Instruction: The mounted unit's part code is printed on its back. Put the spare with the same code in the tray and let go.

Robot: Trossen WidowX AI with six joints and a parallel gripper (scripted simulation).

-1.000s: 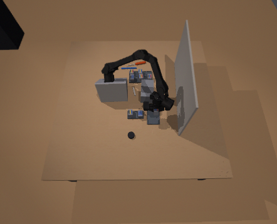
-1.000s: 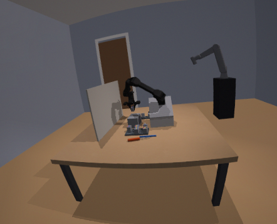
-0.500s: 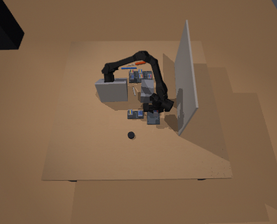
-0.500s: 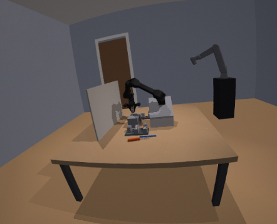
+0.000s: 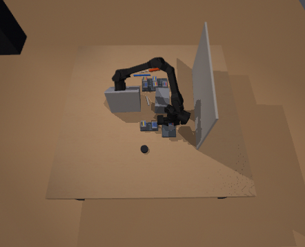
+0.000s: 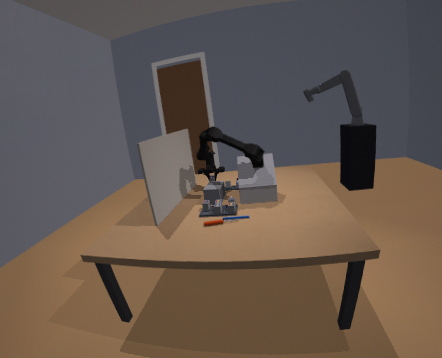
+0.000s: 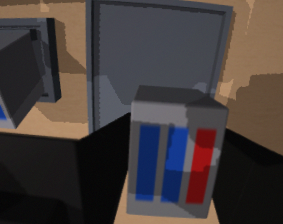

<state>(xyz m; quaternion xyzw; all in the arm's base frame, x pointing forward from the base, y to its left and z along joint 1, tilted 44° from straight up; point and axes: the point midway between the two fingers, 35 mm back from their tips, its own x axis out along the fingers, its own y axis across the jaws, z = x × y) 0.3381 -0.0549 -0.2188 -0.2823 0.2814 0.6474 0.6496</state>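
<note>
Between my fingers, closest to the wrist camera, sat the spare [image 7: 177, 157]: a small grey block whose near face carried two blue stripes and one red, and my gripper [image 7: 166, 123] was clamped on it, its dark fingers filling the lower edge of that view. Just past the block lay the tray [image 7: 157, 60], a flat grey rectangle with a raised rim, resting on the brown table [image 7: 257, 100]; the spare hung above its near edge, not touching it. To the left of the tray, another grey unit [image 7: 22, 80] with blue stripes stood tilted in my view, cut off by the frame. From the top camera, my gripper [image 5: 170, 119] hovered over the tray [image 5: 168, 132], with striped spares on a holder [image 5: 148, 125] just beside it. Farther back stood a grey box [image 5: 161, 100], then more striped spares [image 5: 154, 83], and beyond those an orange-handled tool and a thin blue stick [image 5: 145, 73]. A tall grey panel [image 5: 203, 86] stood upright beside my arm, and a small black puck [image 5: 144, 149] lay apart.
</note>
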